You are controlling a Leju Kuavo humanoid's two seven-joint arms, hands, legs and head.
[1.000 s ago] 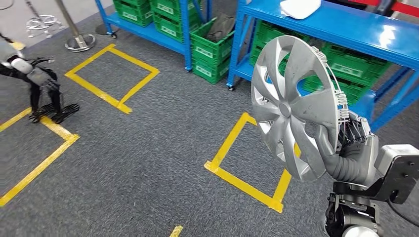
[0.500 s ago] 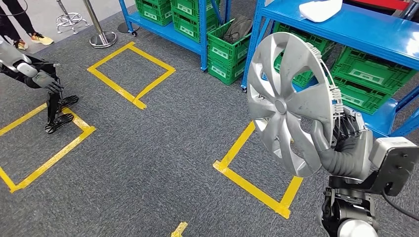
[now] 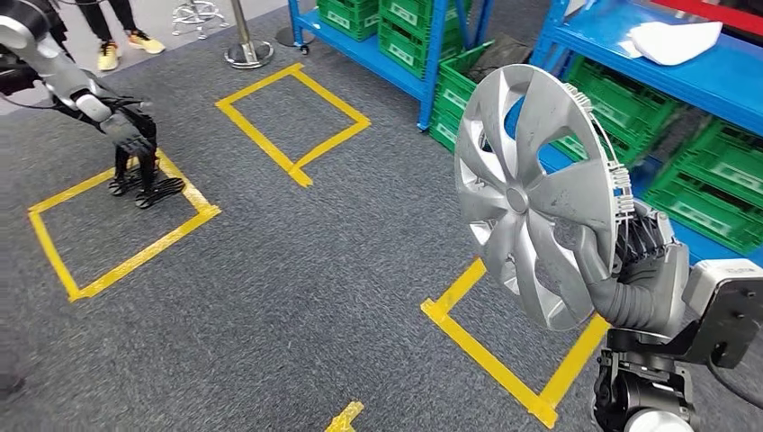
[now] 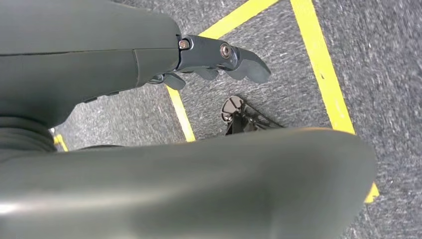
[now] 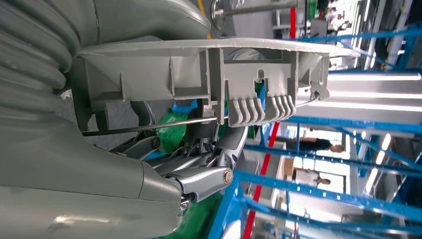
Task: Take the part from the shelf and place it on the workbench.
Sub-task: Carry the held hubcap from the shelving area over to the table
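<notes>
Head view: I'm carrying the part [image 3: 531, 193] upright at three o'clock, right hand [image 3: 641, 256] clamping its rim so its face is clearing my body; left wrist view: left hand [image 3: 130, 144] is hanging loose, holding nothing.

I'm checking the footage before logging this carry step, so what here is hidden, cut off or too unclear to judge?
- Workbench: not seen, so the drop spot is unknown.
- Right hand, head view: its fingers sit behind the wheel cover, which hides most of the grip.
- Left hand, head view: out of frame; whether the fingers are curled cannot be told.
- People, right wrist view: too small and blurred.
</notes>
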